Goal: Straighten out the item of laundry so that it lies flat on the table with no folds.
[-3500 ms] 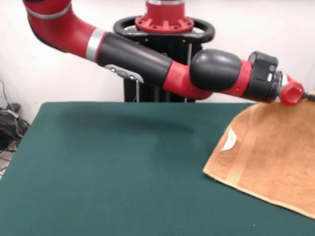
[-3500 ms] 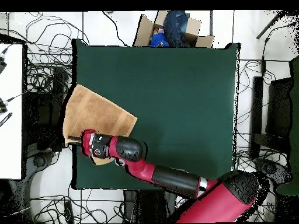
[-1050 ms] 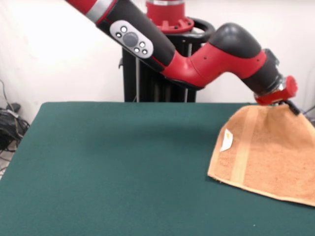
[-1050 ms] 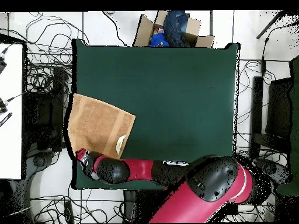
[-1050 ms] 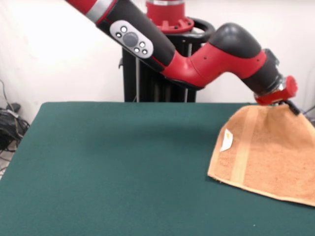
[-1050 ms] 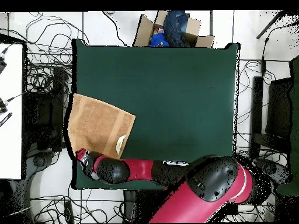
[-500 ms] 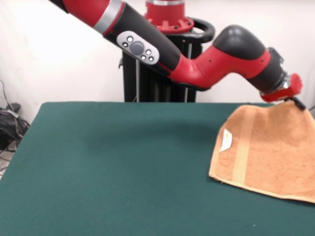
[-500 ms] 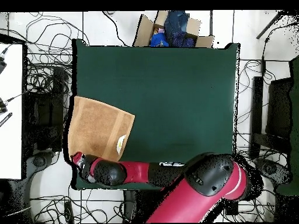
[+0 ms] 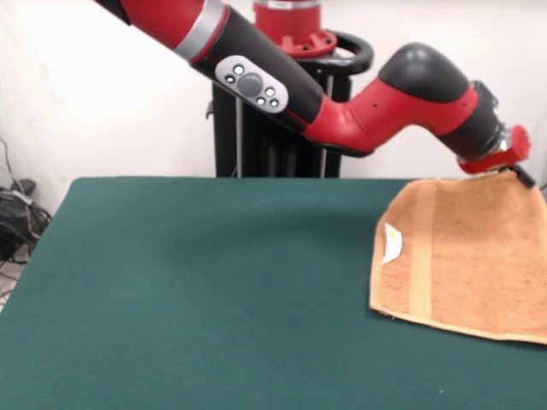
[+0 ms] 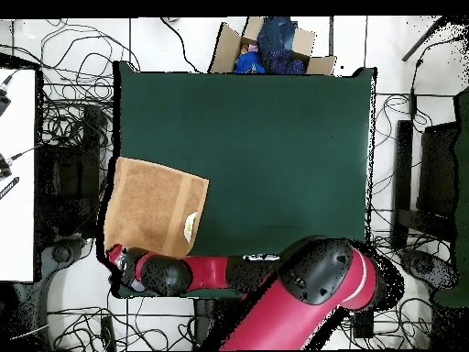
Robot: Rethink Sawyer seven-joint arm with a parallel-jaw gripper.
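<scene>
I see the towel spread on the green worktop, by its right edge in the front view, white tag showing. Beyond, its far corner lifts to the gripper; whether the jaws pinch it, I cannot tell.

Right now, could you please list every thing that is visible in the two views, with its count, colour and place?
towel: one, orange-tan, spread at one side of the table, one corner lifted at the claw; it overhangs the table edge in the overhead view.
care tag: one, white, on the towel near its woven band.
table: one, dark green cover, fills the middle of both views.
cardboard box: one, brown, on the floor beyond the table's far edge, with blue and dark things inside.
cables: many, black, on the floor around the table.
arm: one, red and black, reaching to the towel's corner.
claw: one, at the towel's raised corner; open or shut cannot be seen.
</scene>
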